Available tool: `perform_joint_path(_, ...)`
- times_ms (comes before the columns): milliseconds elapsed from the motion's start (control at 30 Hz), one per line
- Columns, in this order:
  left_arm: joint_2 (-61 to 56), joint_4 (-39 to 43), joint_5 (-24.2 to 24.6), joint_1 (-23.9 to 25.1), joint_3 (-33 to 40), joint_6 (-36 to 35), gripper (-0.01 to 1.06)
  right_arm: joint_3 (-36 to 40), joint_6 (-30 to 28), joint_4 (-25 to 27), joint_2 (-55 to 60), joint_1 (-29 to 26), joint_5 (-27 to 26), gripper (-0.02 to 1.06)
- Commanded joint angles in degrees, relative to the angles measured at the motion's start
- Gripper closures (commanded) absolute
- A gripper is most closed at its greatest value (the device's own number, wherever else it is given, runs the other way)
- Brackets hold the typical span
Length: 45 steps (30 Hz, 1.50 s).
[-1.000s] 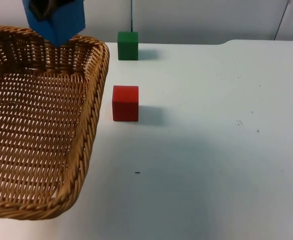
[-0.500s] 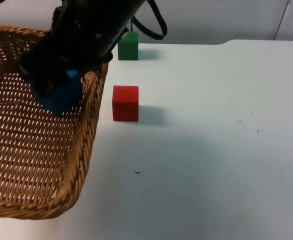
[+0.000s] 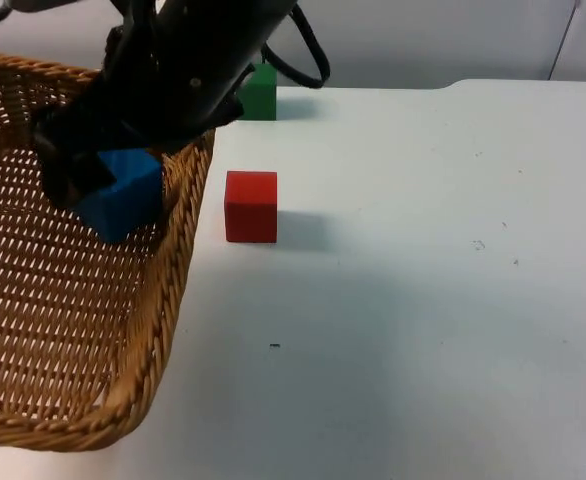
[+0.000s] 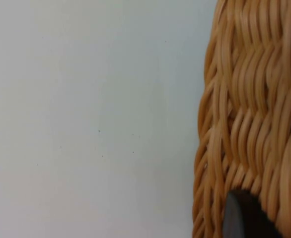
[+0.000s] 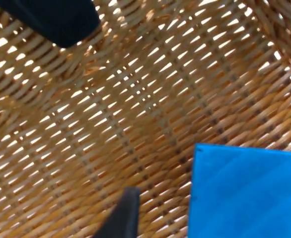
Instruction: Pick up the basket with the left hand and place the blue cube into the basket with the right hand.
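I judge the main risk to be an early release: the blue cube (image 3: 121, 192) sits just inside the basket (image 3: 168, 300) wall, so it could strike the rim and bounce out toward the red cube (image 3: 251, 206). The right gripper (image 3: 98, 180) reaches steeply down into the basket and is opening to release the blue cube; the weave lies directly beneath it. The left gripper (image 4: 245, 218) rests against the basket's outer wall; I cannot tell its finger position. The green cube (image 3: 261, 92) stands behind the red cube.
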Motion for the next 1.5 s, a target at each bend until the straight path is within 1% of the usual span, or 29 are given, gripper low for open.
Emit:
perform_joint_path(0, -0.2, -2.1, 1.2, -0.2, -0.3, 0.0, 1.05, 0.2, -0.2, -1.5, -4.1, 0.1, 0.5, 0.0)
perform_joint_path(67, -0.2, -2.1, 1.2, -0.2, -0.3, 0.0, 1.05, 0.2, -0.2, -1.8, -5.6, 0.1, 0.6, 0.0)
perform_joint_path(133, -0.2, -2.0, 1.2, -0.2, -0.3, 0.0, 1.05, 0.2, -0.2, -3.6, -9.0, 0.1, 1.1, 0.0)
perform_joint_path(200, -0.2, -2.0, 1.3, -0.2, -0.3, 0.0, 1.05, 0.2, -0.5, -4.1, -11.0, 0.1, 1.7, 0.0)
perform_joint_path(333, -0.2, -2.0, 1.3, -0.2, -0.3, 0.0, 1.05, 0.2, -4.4, -4.1, -19.4, 0.1, 4.8, 0.0)
perform_joint_path(400, -0.2, -2.0, 1.3, -0.2, -0.3, 0.0, 1.05, 0.7, -5.4, -4.1, -21.3, 0.1, 5.0, 0.0)
perform_joint_path(467, -0.2, -1.5, 1.3, -0.2, -0.3, 0.0, 1.05, 4.0, -6.4, -4.1, -27.7, 0.1, 3.8, 0.0)
perform_joint_path(533, -0.2, -1.4, 1.0, -0.2, -0.3, 0.0, 1.05, 8.8, -7.5, -4.1, -32.9, 0.1, 0.8, 0.0)
perform_joint_path(567, -0.2, -1.4, 1.0, -0.2, -0.3, 0.0, 1.05, 8.8, -7.5, -4.1, -32.9, 0.1, 0.8, 0.0)
perform_joint_path(700, -0.2, -1.3, 0.8, -0.2, -0.3, 0.0, 1.05, 22.4, -8.9, -4.1, -43.9, 0.1, -6.9, 0.0)
perform_joint_path(733, -0.2, -1.3, 0.8, -0.2, -0.3, 0.0, 1.05, 22.4, -8.9, -4.1, -43.9, 0.1, -6.9, 0.0)
perform_joint_path(833, -0.2, -1.2, -0.2, -0.2, -0.3, -0.1, 1.05, 31.4, -8.7, -3.7, -50.6, 0.1, -10.9, 0.0)
perform_joint_path(867, -0.2, -1.2, -0.5, -0.2, -0.3, -0.1, 1.05, 34.1, -7.4, -3.7, -52.7, 0.1, -12.1, 0.0)
perform_joint_path(900, -0.2, -1.2, -0.5, -0.2, -0.3, -0.1, 1.05, 34.1, -7.4, -3.7, -52.7, 0.1, -12.1, 0.0)
perform_joint_path(1000, 0.0, -0.6, -1.5, -0.2, -0.3, -0.1, 1.05, 40.3, -6.8, -3.7, -57.7, 0.1, -14.6, 0.0)
perform_joint_path(1033, 0.0, -0.1, -1.7, -0.2, -0.3, -0.1, 1.05, 42.6, -6.5, -3.7, -59.9, 0.1, -14.9, 0.0)
perform_joint_path(1200, 1.2, 0.0, -1.8, -0.2, -0.3, -0.1, 1.05, 45.6, -5.7, -3.7, -63.2, 0.1, -14.9, 0.0)
perform_joint_path(1467, 6.4, 0.1, -3.7, -0.2, -0.3, 1.1, 1.05, 48.3, -4.6, -3.7, -68.8, 0.1, -10.3, 0.0)
